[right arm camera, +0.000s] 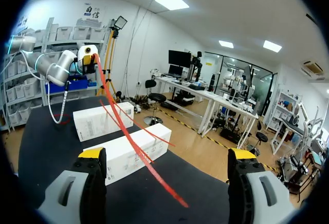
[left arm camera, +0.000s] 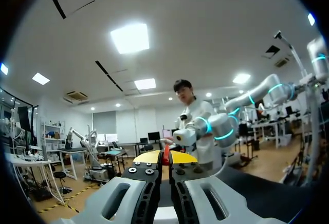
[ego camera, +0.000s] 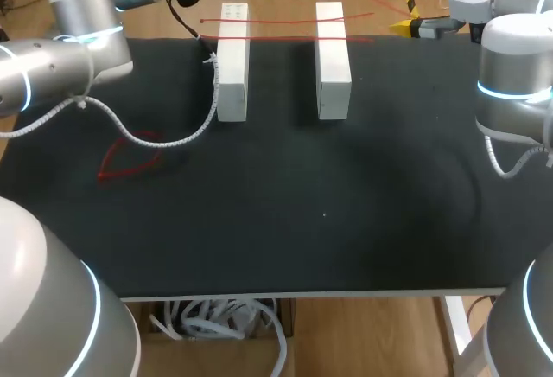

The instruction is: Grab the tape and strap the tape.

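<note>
Left fingers (left arm camera: 147,157) pinch the tape (left arm camera: 165,154); right fingers (right arm camera: 91,153) straddle it.

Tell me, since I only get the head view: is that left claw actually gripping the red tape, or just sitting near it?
Observer: It is gripping it. The left wrist view shows the left gripper shut on the red tape, with the strand pinched between its tips.
Operator: And the right claw?
Observer: The right wrist view shows the right gripper wide open. The tape runs through the gap and touches neither side.
</note>
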You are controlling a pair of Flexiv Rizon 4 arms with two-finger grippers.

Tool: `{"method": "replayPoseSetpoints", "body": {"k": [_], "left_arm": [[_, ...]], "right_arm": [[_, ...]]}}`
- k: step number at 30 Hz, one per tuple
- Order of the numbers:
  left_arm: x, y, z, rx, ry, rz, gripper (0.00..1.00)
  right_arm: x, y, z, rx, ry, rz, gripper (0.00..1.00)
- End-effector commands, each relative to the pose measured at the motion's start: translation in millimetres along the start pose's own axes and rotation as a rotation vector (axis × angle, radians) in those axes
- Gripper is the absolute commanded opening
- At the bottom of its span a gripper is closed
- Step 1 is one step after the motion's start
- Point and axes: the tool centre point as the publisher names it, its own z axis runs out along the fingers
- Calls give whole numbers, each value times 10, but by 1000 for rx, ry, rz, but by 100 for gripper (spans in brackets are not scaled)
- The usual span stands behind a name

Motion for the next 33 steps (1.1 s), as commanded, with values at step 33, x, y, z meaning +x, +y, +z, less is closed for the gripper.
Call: {"method": "replayPoseSetpoints", "body": {"k": [33], "left_arm": [[10,-3,-2,0,-2,1,0]], "right_arm": [[224,117,-220,89,126,1212,100]]}}
